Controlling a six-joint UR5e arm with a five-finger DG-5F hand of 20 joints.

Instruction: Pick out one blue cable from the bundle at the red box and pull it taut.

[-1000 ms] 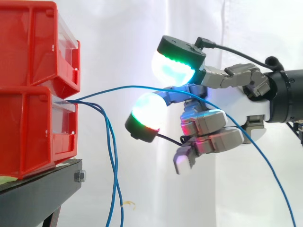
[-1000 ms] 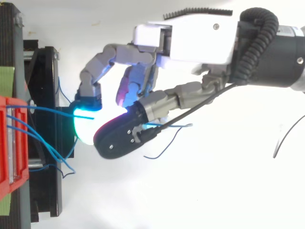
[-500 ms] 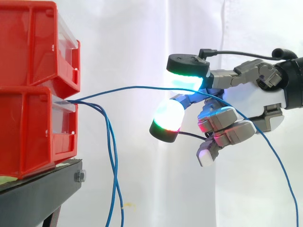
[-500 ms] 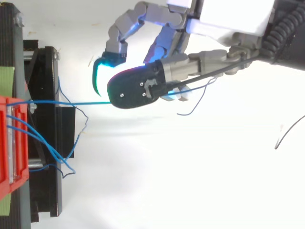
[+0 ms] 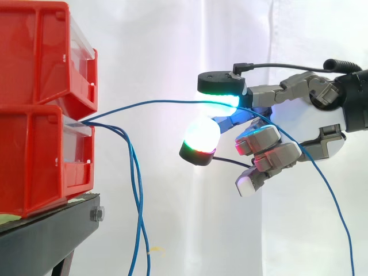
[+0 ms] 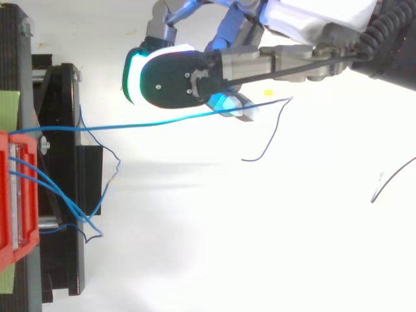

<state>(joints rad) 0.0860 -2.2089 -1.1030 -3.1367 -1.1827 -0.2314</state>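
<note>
Several thin blue cables come out of the lower red bin [image 5: 34, 155] on the black stand [image 5: 52, 236]. One blue cable [image 5: 149, 104] arcs rightward from the bin to my hand [image 5: 299, 121]. It passes just beside the upper glowing pad [image 5: 221, 95] and over a curled finger, then drops away to the lower right. The pads stand a little apart beside it. In the top view the same cable [image 6: 130, 125] runs nearly straight from the bin [image 6: 13, 195] to the hand [image 6: 312, 13], and its loose end [image 6: 266, 140] curls beyond. The other cables [image 5: 137, 201] hang down beside the stand.
A second red bin [image 5: 40, 52] is stacked on the lower one. A white curtain hangs behind everything. A thin dark wire [image 6: 390, 179] lies at the right of the top view. Open space lies between the bins and the hand.
In the top view the hand has moved toward the upper edge, carrying the blue cable sideways with it. In the side view it has shifted slightly right, and the cable's arc has flattened a little.
</note>
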